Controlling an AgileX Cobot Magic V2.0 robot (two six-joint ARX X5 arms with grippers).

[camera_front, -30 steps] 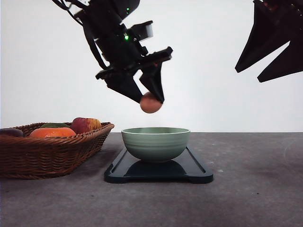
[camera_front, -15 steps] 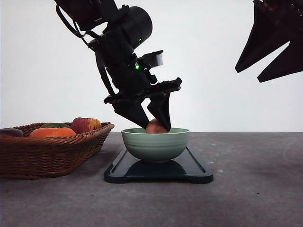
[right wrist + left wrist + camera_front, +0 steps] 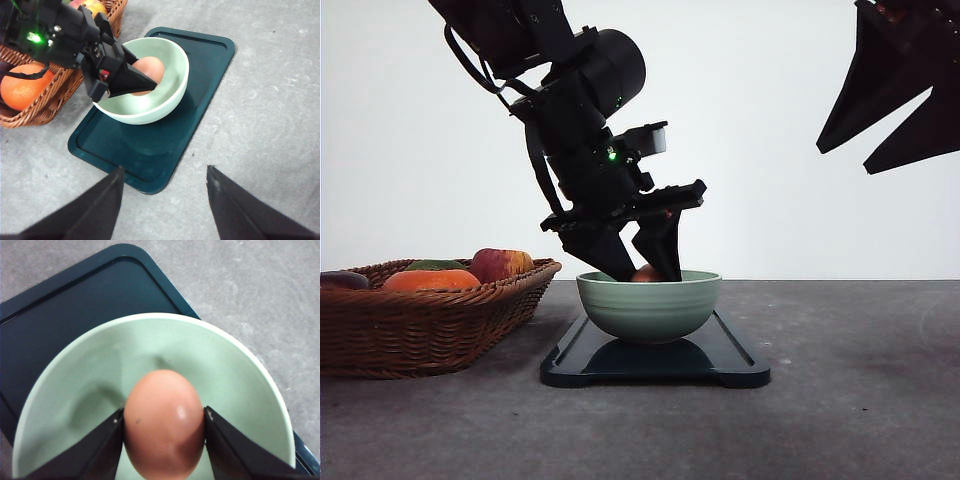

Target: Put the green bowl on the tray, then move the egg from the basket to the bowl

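Left tool [image 3: 638,272] is pinching the egg [image 3: 164,422] between its two dark wedge-shaped fingers [image 3: 102,447], with the tips dipped below the rim of the green bowl [image 3: 649,307]; the right tool [image 3: 164,200] hangs high over the right of the scene with its fingers spread and nothing between them. By the look of it, the first half of the task is done, since the bowl sits on the tray [image 3: 720,358]. The second half seems nearly done: the egg is out of the basket [image 3: 420,325] and inside the bowl's hollow, though whether it touches the bottom I cannot tell, and letting go is what remains. Going from largest to smallest, the bench [image 3: 850,400] is a grey, speckled, matte surface. The basket at the left is brown woven wicker with slanted sides, holding an orange fruit [image 3: 430,280] and a red-yellow apple [image 3: 500,263]. The tray, just right of the basket, is a glossy dark rectangle with rounded corners, a low raised rim and small feet. The bowl is pale sage-green, round and smooth-glazed, with faint horizontal ridges outside. The egg is a smooth brownish-tan oval with a small sheen, looking hard and fragile.
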